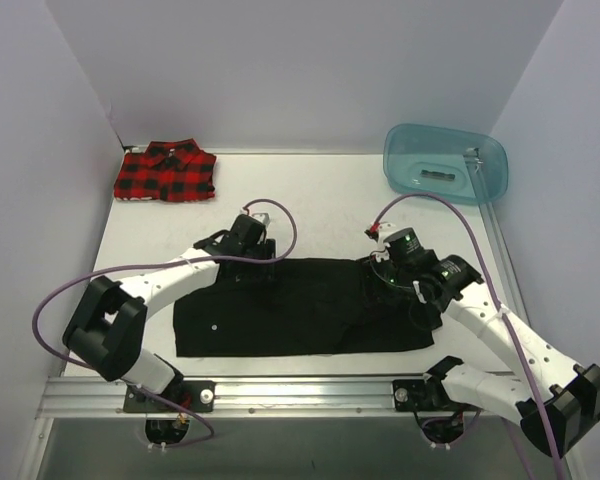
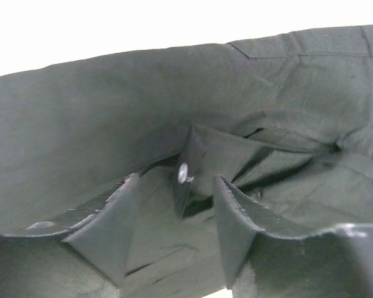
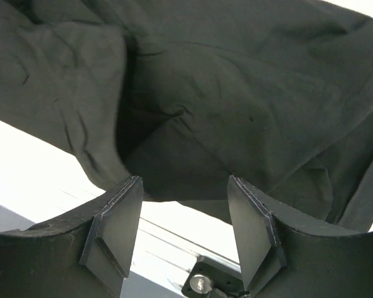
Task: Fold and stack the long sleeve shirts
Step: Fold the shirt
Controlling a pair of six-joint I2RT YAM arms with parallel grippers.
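The black shirt lies spread wide across the near half of the worktop. Its near edge runs straight and close along the metal rail. Its left edge stops short of the left wall, with a bare strip between. Its right end is rumpled, with a raised fold under the right arm.

The left pincer sits low at the shirt's far edge, left of centre. It is released: its fingers stand apart over the cloth. A small upright fold carrying a white button rises between them, and neither pad visibly presses it.

The right pincer is at the shirt's far right part. It is also released, its jaws wide with nothing between them. Black cloth hangs just beyond the fingertips, and bright worktop shows under the cloth's lower edge.

The plaid shirt lies folded in the far left corner, close to both walls and well apart from the black one. A teal tub stands tilted in the far right corner.

Between these two and the black shirt's far edge, the middle of the worktop is bare, crossed only by the arms' purple cables. The right side has less room, since the right arm's links fill the space between the shirt and the worktop's edge.
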